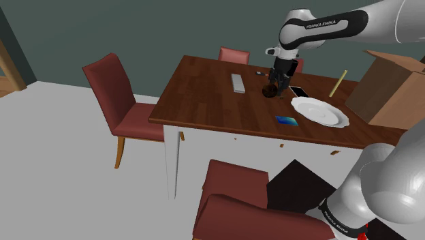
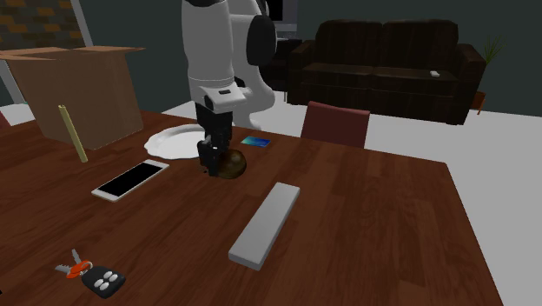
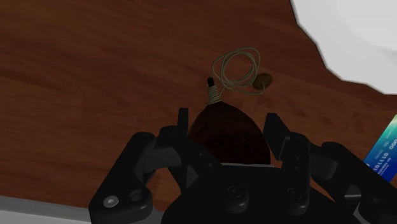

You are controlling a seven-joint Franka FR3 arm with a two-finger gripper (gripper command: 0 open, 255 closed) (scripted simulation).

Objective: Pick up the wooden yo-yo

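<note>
The dark brown yo-yo [image 3: 226, 133] lies flat on the worktop [image 2: 373, 217], just beside the white plate [image 2: 174, 139]. The end effector [image 3: 229, 122] is down over it, narrowed until its two black fingers [image 3: 183, 121] sit against the yo-yo's opposite sides. I judge that a grip is on but no lift has been made.

The main risk is the rounded rim. The pads bear on a curved edge, so a light or off-centre squeeze could let the yo-yo squirt out or tip as it rises. Its string [image 3: 234, 67] lies loosely coiled on the wood on the side away from the end effector, not far from the plate. It will trail on the lift, and could drag or catch. The plate is near enough that a sideways swing might knock it.

Counted:
- one yo-yo with one string
- one plate
- one phone [image 2: 130, 180], just beside the plate
- one blue-green card [image 2: 255, 141], near the plate
- one yellow stick [image 2: 73, 133], near the plate, standing tilted, clear of one cardboard box [image 2: 78, 83] behind the plate
- one grey slab [image 2: 266, 222], well apart from the plate
- one key fob [image 2: 102, 280] with keys, farther still from the plate
- at least four red chairs [image 1: 116, 102]
- one dark sofa [image 2: 386, 61], far beyond the plate
</note>
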